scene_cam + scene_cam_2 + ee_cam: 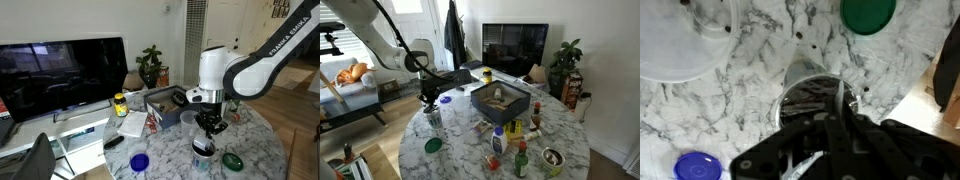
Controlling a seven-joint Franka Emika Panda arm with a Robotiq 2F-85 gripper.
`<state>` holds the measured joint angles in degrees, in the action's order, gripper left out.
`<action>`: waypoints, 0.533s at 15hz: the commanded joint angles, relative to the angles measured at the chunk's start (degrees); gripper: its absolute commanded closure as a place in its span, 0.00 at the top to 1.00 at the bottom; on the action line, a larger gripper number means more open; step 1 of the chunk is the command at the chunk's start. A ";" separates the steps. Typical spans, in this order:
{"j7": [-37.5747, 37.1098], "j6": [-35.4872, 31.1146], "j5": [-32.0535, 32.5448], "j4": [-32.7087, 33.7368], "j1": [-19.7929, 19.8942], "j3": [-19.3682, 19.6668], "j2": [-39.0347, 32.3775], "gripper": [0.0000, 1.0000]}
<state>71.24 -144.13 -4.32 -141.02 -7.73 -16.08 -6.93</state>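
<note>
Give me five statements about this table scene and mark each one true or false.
1. The gripper hangs right above a jar. True.
2. The green lid sits on the jar. False: it lies on the table, apart from the jar.
3. A blue lid lies on the table. True.
4. The television shows a bright picture. False: its screen is dark.
5. The table top is plain brown wood. False: it is pale marble with grey veins.
</note>
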 commanded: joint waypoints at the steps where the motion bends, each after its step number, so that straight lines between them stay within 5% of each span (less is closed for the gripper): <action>1: 4.13 5.50 -4.83 0.31 0.50 0.43 3.77 0.02; 8: 2.65 13.46 -2.84 1.75 0.15 4.82 10.68 0.02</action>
<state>73.69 -133.77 -7.82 -138.99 -7.49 -13.34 0.05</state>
